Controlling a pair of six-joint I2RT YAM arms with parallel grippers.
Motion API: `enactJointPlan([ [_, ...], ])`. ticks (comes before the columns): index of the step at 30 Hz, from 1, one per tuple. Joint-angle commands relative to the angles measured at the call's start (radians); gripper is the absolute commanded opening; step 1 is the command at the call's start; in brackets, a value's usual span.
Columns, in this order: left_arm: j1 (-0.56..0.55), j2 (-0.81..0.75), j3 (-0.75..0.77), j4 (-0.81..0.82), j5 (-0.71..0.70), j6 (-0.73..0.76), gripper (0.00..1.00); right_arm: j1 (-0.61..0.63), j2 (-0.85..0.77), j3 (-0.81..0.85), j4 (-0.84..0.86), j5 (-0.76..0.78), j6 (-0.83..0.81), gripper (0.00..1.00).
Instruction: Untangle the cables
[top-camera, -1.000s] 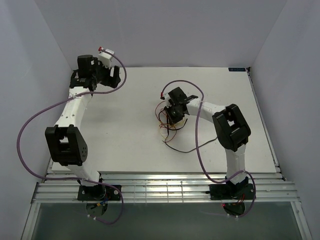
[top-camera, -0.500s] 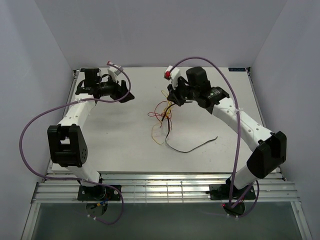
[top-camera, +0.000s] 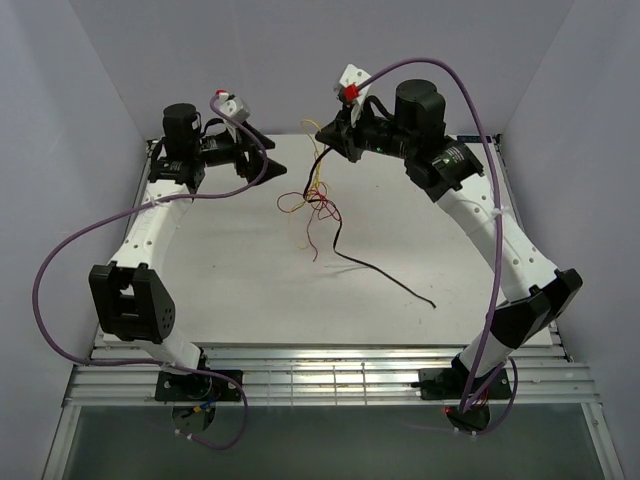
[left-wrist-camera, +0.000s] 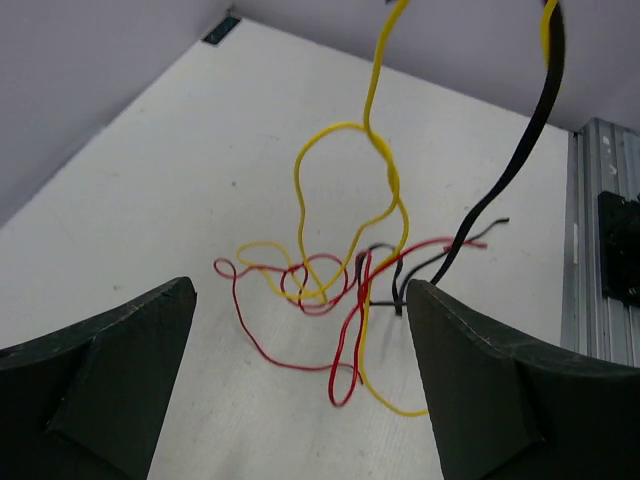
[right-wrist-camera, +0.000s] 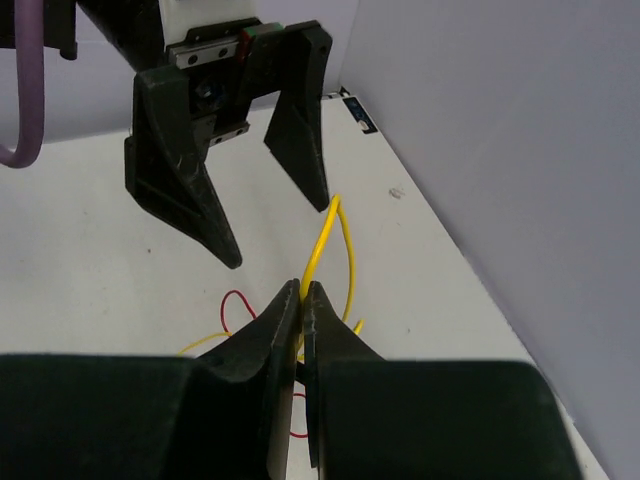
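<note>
My right gripper (top-camera: 325, 135) is raised above the table's back middle, shut on the yellow cable (right-wrist-camera: 325, 240). The yellow cable (top-camera: 318, 183) hangs below it in loops. The black cable (top-camera: 385, 275) also rises toward that gripper, and its tail trails across the table to the front right. I cannot tell if it is pinched too. The red cable (top-camera: 308, 208) is knotted with the yellow one just above the table. The left wrist view shows yellow (left-wrist-camera: 373, 95), black (left-wrist-camera: 520, 160) and red (left-wrist-camera: 345, 340) cables. My left gripper (top-camera: 268, 165) is open and empty, left of the tangle, facing it (left-wrist-camera: 300, 287).
The white table (top-camera: 220, 280) has walls at the back and both sides. Metal rails (top-camera: 330, 380) run along the near edge by the arm bases. Purple cables (top-camera: 60, 260) loop off both arms.
My right gripper has risen and moved back, lifting the tangle off the table and dragging the black tail toward the front right. My left gripper has swung right to face the tangle.
</note>
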Motion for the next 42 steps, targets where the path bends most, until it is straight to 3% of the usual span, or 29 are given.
enactJointPlan([
  [1, -0.008, -0.068, 0.055, 0.267, 0.058, -0.158, 0.98, 0.004, 0.022, 0.033, 0.052, -0.110, -0.025, 0.08],
  [4, -0.013, -0.059, 0.088, 0.384, 0.064, -0.252, 0.95, 0.004, 0.024, 0.024, 0.053, -0.148, -0.028, 0.08],
  [9, -0.017, -0.024, 0.125, 0.380, 0.171, -0.191, 0.83, 0.004, 0.004, -0.011, 0.072, -0.193, -0.034, 0.08],
  [12, -0.029, -0.018, 0.107, 0.380, 0.256, -0.186, 0.83, 0.004, 0.001, -0.020, 0.073, -0.197, -0.028, 0.08],
  [18, -0.057, -0.004, 0.096, 0.380, 0.210, -0.160, 0.74, 0.007, -0.004, -0.042, 0.088, -0.223, -0.017, 0.08],
  [19, -0.066, 0.007, 0.110, 0.380, 0.213, -0.164, 0.68, 0.009, -0.001, -0.040, 0.092, -0.225, -0.017, 0.08],
  [20, -0.069, 0.010, 0.114, 0.380, 0.219, -0.172, 0.56, 0.009, 0.002, -0.042, 0.092, -0.222, -0.011, 0.08],
  [22, -0.071, 0.011, 0.114, 0.369, 0.242, -0.203, 0.52, 0.009, 0.004, -0.042, 0.104, -0.204, -0.003, 0.08],
  [25, -0.071, -0.004, 0.085, 0.311, 0.264, -0.183, 0.32, 0.010, 0.005, -0.042, 0.118, -0.176, 0.006, 0.08],
  [26, -0.071, -0.013, 0.067, 0.300, 0.264, -0.156, 0.23, 0.010, 0.007, -0.042, 0.118, -0.171, 0.008, 0.08],
  [27, -0.071, -0.018, 0.062, 0.291, 0.258, -0.151, 0.00, 0.010, 0.008, -0.042, 0.119, -0.168, 0.009, 0.08],
  [30, -0.075, -0.024, 0.076, 0.285, 0.172, -0.163, 0.00, 0.009, 0.011, -0.056, 0.137, -0.147, 0.040, 0.08],
  [31, -0.076, -0.022, 0.093, 0.302, 0.125, -0.201, 0.00, 0.009, 0.007, -0.071, 0.154, -0.109, 0.053, 0.11],
  [32, -0.074, -0.018, 0.114, 0.312, 0.070, -0.227, 0.00, 0.007, 0.002, -0.117, 0.188, -0.095, 0.061, 0.61],
  [33, -0.071, -0.016, 0.180, 0.326, -0.059, -0.250, 0.00, 0.006, -0.002, -0.154, 0.209, -0.081, 0.066, 0.90],
  [35, -0.068, -0.002, 0.270, 0.368, -0.153, -0.289, 0.00, -0.009, -0.018, -0.247, 0.321, -0.064, 0.118, 0.90],
  [38, -0.069, 0.072, 0.537, 0.406, -0.273, -0.296, 0.00, -0.020, 0.007, -0.390, 0.439, -0.082, 0.237, 0.90],
  [39, -0.068, 0.141, 0.632, 0.406, -0.311, -0.295, 0.00, -0.020, 0.019, -0.421, 0.481, -0.090, 0.257, 0.90],
  [40, -0.069, 0.181, 0.836, 0.408, -0.401, -0.292, 0.00, -0.020, 0.043, -0.435, 0.504, -0.096, 0.321, 0.90],
  [42, -0.065, 0.250, 1.023, 0.464, -0.446, -0.248, 0.00, -0.020, 0.063, -0.470, 0.565, -0.093, 0.363, 0.90],
])
